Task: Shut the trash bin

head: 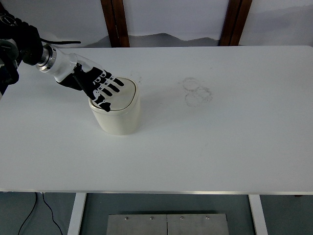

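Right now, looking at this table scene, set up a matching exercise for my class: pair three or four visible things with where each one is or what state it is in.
Column 1:
1. left robot hand
2. trash bin
3. faint ring marks
4. wooden posts

Column 2:
A. standing beyond the table's far edge
B. fingers spread flat over the bin's lid
C. upright on the table's left part
D. on the bare tabletop, right of the bin

Pairs: 1-B, 2-C, 3-D, 4-A
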Available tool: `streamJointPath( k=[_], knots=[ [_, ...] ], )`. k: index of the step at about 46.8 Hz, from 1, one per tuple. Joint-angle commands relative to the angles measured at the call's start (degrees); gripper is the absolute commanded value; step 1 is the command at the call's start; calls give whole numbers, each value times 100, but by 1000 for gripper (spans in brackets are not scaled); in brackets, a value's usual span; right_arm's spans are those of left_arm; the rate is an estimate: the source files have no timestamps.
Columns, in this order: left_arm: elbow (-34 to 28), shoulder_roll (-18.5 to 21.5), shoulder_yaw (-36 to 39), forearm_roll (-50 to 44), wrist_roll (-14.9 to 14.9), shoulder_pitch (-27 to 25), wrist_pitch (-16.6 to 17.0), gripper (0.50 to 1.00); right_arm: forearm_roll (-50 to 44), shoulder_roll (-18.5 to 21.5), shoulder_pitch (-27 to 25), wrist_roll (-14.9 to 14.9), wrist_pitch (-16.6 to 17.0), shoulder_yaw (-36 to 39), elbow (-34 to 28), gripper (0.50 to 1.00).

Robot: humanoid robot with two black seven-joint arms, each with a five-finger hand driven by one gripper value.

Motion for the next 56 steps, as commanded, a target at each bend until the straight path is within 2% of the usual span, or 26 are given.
streamJointPath(
  k=[1, 13, 31, 43, 56],
  knots=[
    [11, 21, -33, -12, -9, -47, -9, 1000, 0, 0, -2, 0, 0, 0, 8, 995],
    [64, 56, -165, -38, -35, -284, -9, 1000, 0, 0, -2, 0, 0, 0, 8, 995],
    [925, 258, -1509, -82, -70, -197, -27, 1000, 0, 0, -2, 0, 0, 0, 8, 995],
    [1514, 407, -3064, -91, -97, 585, 0, 1000, 0, 0, -2, 0, 0, 0, 8, 995],
    [2032, 443, -4787, -108, -615, 1473, 0, 1000, 0, 0, -2, 0, 0, 0, 8, 995]
  ],
)
